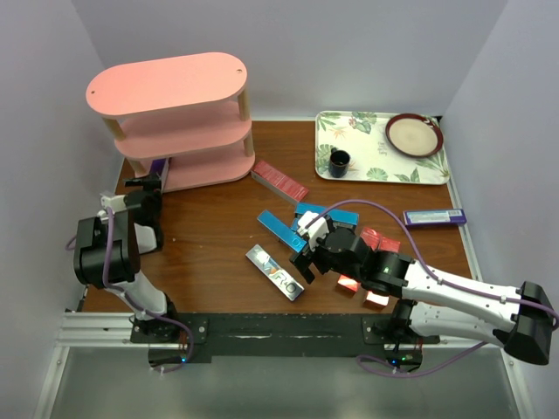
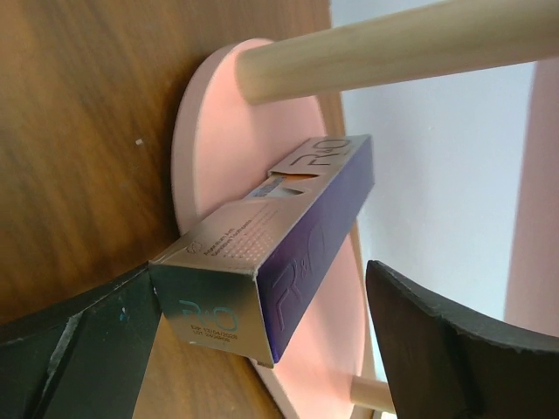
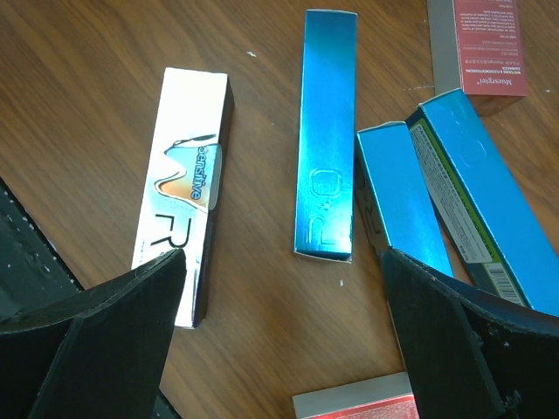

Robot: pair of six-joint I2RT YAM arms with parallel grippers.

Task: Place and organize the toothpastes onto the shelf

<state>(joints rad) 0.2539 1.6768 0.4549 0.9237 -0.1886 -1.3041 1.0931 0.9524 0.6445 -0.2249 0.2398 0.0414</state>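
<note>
- Left claw [image 2: 262,271] stands wide around the purple carton [image 2: 288,236], which lies on the lowest board of the shelf [image 2: 210,131]; I'd back straight out so no finger drags it off
- Right claw [image 3: 284,255] hangs wide over a blue carton [image 3: 325,131]; centre on it before closing
- Table [image 1: 210,236] is brown wood; pale walls [image 1: 349,52] close round

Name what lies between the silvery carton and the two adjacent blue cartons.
A third blue carton, lying flat; the right wrist view shows it clearly.
</note>
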